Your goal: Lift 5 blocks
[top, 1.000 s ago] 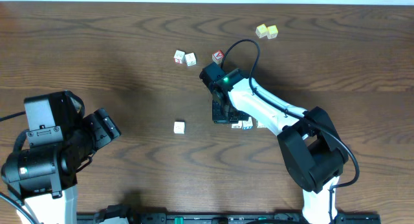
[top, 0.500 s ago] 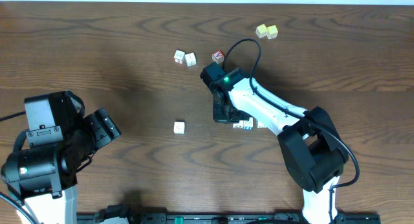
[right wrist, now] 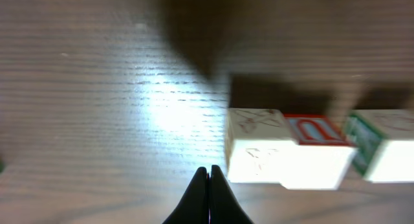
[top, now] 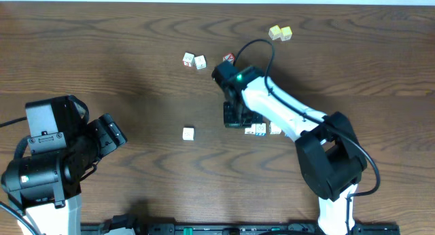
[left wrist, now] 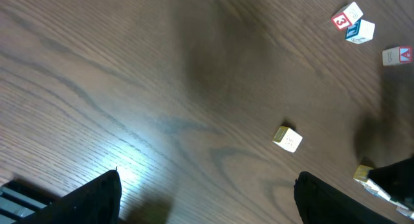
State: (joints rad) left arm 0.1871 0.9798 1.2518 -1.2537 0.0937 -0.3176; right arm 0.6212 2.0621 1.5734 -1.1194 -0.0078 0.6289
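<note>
From overhead: right gripper down at the middle of the desk, tips hidden under the wrist, just beside a short row of blocks to its right; two more blocks paired toward the far edge, a lone block nearer the middle; left gripper by the left edge. From the left wrist: fingers spread wide over bare wood, lone block ahead. From the right wrist: fingers pressed together, pinching nothing, just beside the row's end block.

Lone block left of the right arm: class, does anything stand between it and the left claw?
Nothing visible does. Only the wooden table shows between the open left claw and the lone block.
</note>
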